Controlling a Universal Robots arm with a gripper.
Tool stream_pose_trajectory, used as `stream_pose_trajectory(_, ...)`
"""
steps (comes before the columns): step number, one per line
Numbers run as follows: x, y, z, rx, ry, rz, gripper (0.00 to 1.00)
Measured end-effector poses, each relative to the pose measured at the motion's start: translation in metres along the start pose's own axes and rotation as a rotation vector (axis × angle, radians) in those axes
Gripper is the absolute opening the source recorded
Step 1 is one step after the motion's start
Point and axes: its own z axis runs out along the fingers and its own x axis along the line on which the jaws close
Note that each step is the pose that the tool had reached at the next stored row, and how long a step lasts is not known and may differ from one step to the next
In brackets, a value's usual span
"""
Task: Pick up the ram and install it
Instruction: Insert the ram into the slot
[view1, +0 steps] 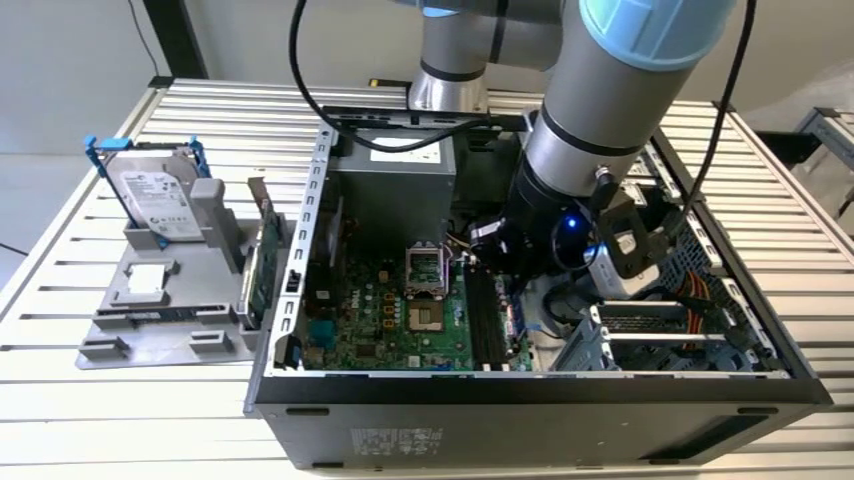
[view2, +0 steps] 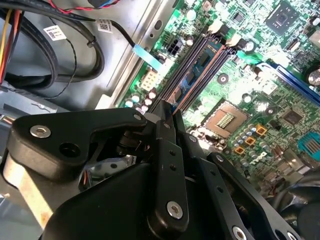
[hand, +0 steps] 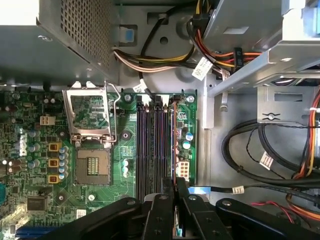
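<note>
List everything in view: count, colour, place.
ram: one, blue-green, in a motherboard slot
motherboard: one, green, inside case
case: one, black, open, on table
power supply: one, grey, case's far end
cables: several, mixed colours, inside case
hard drive: one, silver, upright on holder
holder: one, grey, exterior view's left
card: one, green, between holder and case
table: one, white, slatted
arm: one, grey-blue, above case
gripper: one, black, shut on ram
</note>
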Motion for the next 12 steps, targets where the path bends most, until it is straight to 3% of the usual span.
stream_pose_trajectory(7,0.0022,-0.0003,0.0046,0.0001,0.0005,-0.009,0.0)
stream_pose_trajectory(12,0.0022,-0.0007,0.0113,0.0,0.0006,-0.011,0.0)
